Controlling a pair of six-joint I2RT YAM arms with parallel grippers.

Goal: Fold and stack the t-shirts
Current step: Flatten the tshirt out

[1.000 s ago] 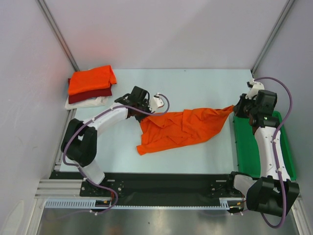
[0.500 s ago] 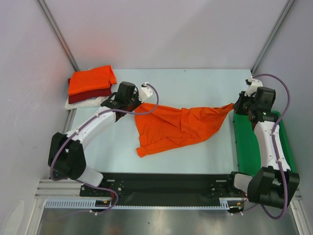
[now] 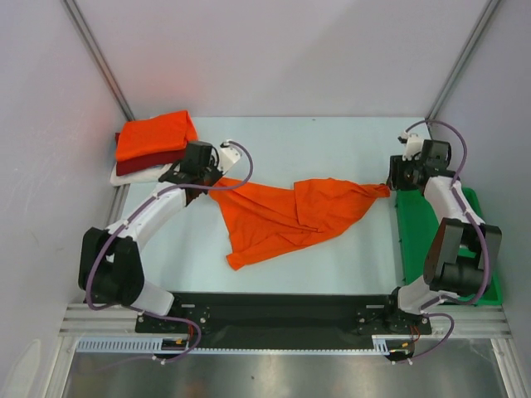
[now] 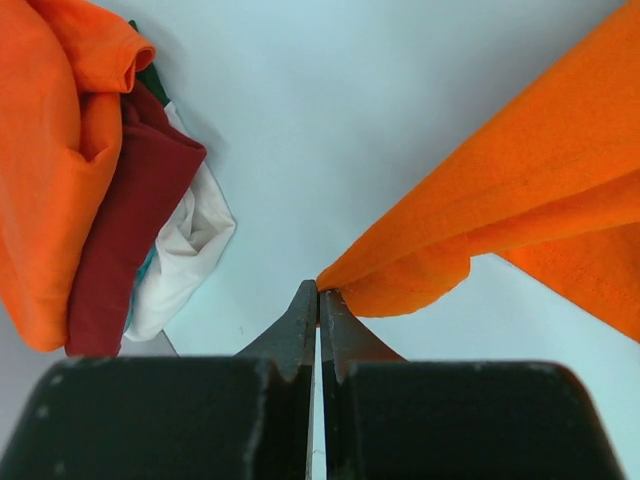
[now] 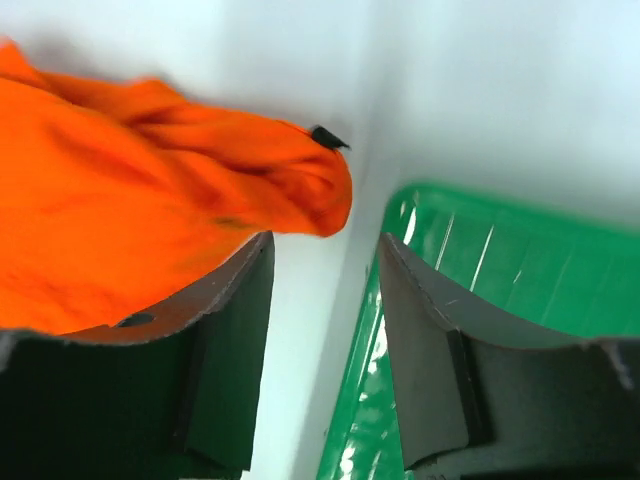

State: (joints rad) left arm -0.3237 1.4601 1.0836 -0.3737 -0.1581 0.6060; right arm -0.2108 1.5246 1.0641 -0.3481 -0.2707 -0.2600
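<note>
The left fingers (image 4: pixel 303 322) were pressed together on a corner of the orange shirt (image 3: pixel 290 217). The right fingers (image 5: pixel 420 300) stood apart, and the shirt's other tip lay ungripped just ahead of them, beside the green tray (image 3: pixel 415 240). The shirt stretched from 9 to 3 o'clock across the tabletop (image 3: pixel 332 141), plain and creased, with one flap spreading toward 7. At 10 o'clock lay the stack (image 3: pixel 153 137): orange over dark red over white.
</note>
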